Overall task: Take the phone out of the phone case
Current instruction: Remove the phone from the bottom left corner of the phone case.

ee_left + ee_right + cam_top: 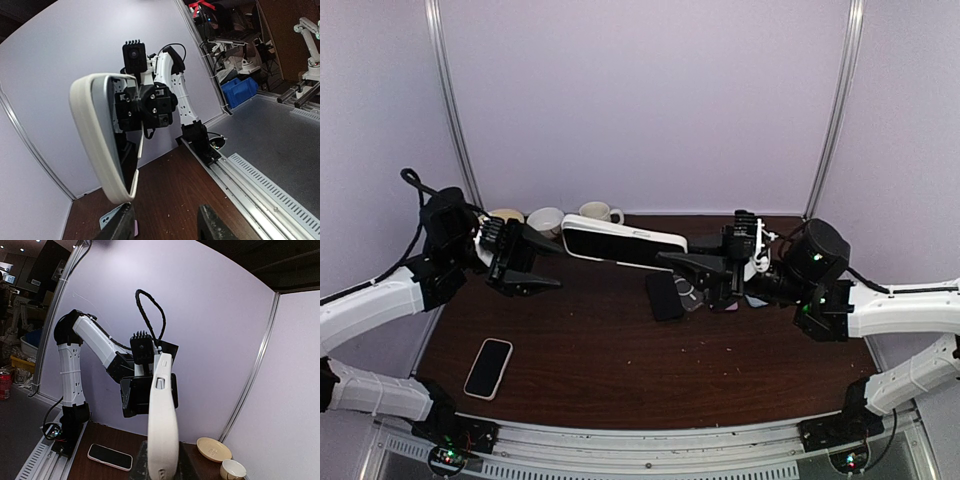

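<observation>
The phone in its white phone case (620, 243) hangs in the air over the back of the table, black screen toward the camera. My right gripper (685, 265) is shut on its right end. In the right wrist view the phone case (162, 415) stands edge-on, pinched between the fingers (162, 467). My left gripper (548, 266) is open at the case's left end. In the left wrist view the phone case (100, 145) has its lower corner just above the left finger (120, 225). Nothing lies between the fingertips (167, 227).
A second phone (488, 367) lies screen up at the front left. A black phone or case (665, 297) and a clear case (692, 297) lie under the right gripper. A dish (506, 215) and two cups (546, 220) (600, 212) stand along the back wall.
</observation>
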